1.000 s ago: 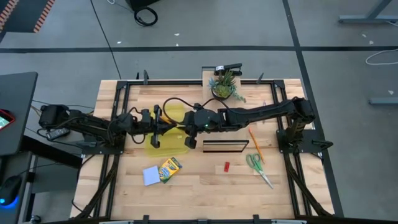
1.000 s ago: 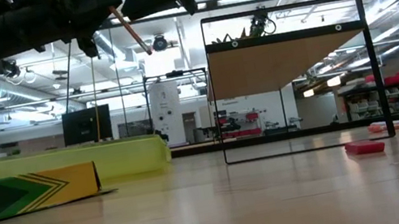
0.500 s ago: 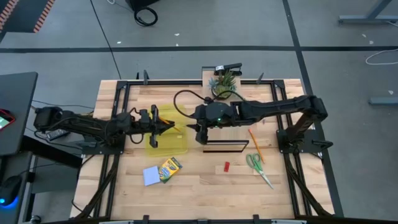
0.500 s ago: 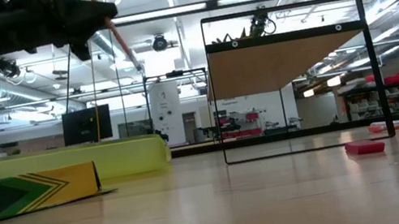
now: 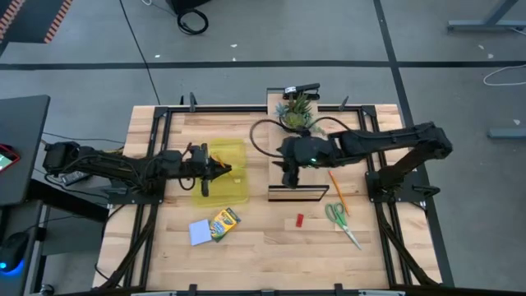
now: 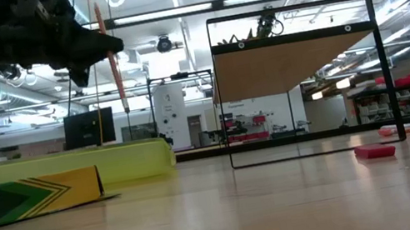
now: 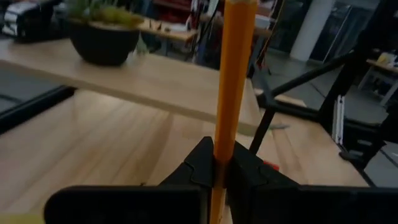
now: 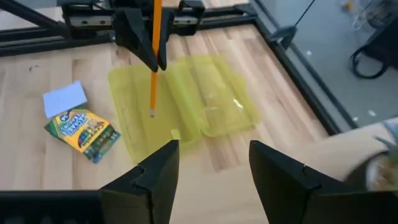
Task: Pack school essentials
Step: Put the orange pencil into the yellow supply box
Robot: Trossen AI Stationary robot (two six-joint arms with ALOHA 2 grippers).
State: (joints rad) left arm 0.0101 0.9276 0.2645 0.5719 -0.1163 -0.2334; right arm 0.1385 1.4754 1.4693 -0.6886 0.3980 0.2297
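My left gripper (image 5: pixel 217 170) is shut on an orange pencil (image 6: pixel 111 60), which stands upright with its tip (image 8: pixel 151 113) above the open yellow case (image 5: pixel 223 174). My right gripper (image 5: pixel 287 176) is open and holds nothing, high over the black frame (image 5: pixel 297 194). On the table lie a second orange pencil (image 5: pixel 338 191), green-handled scissors (image 5: pixel 340 219), a red block (image 5: pixel 300 219), a crayon box (image 5: pixel 223 223) and a pale blue notepad (image 5: pixel 200 232). My left gripper pinches the pencil's shaft (image 7: pixel 220 155) between its two fingertips, somewhat above the middle. The fingers come level from the table's left side and lie across the pencil. The pencil hangs upright, point up, clear of the case.
A potted plant (image 5: pixel 296 113) stands at the far edge on a raised board. The black upright frame stands between the case and the items at the right. Bare wood lies along the near edge.
My right gripper has drawn away from the pencil, toward the table's right edge and upward. My left gripper has kept its hold and turned, so the pencil has swung from slanting to upright over the case.
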